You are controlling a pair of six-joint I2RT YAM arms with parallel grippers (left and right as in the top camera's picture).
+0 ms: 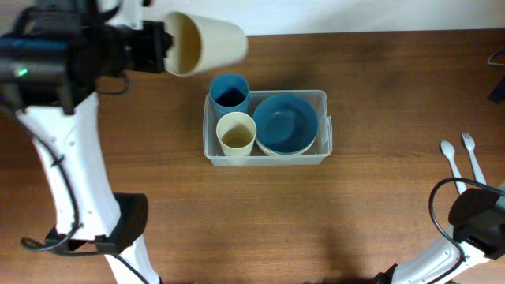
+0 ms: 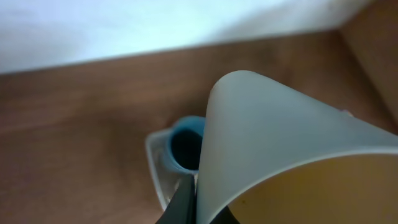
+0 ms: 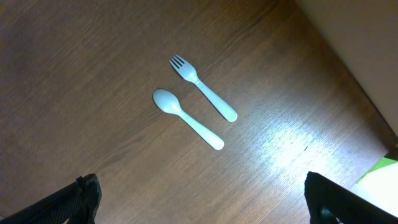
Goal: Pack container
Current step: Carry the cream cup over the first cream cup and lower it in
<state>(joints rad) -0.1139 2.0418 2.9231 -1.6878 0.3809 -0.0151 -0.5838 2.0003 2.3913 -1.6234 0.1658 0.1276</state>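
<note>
Container (image 1: 268,160) sits mid-table (image 1: 355,229), a clear bin lying well left of the cutlery and beyond both arm bases.

Nearest, at the right front corner, the right gripper (image 3: 199,190) hangs above bare wood with its jaws spread wide and nothing between them. Just past it lie a white spoon (image 3: 186,118) and a white fork (image 3: 202,87), side by side and apart, the spoon on the left, heads pointing away from the arm.

Further in, the bin holds three things. At its near left stands a cream cup (image 1: 236,134), upright and open. To the right a blue bowl (image 1: 284,120) fills most of the remaining room; a pale rim under its near edge looks like a second bowl (image 1: 272,149) beneath, though the overhead view is too coarse to be sure. At the far left corner stands a blue cup (image 1: 229,92), upright, touching the cream cup's far side.

Farthest, above the table's back left, the left gripper (image 1: 164,45) is clenched on the rim of the held cup (image 1: 207,43), a cream one lying on its side in the air, mouth toward the gripper and base pointing right. It is up and left of the bin, clear of it. The left wrist view shows one finger (image 2: 180,208) pressed against the cup's outer wall, with the blue cup and a corner of the bin below.
</note>
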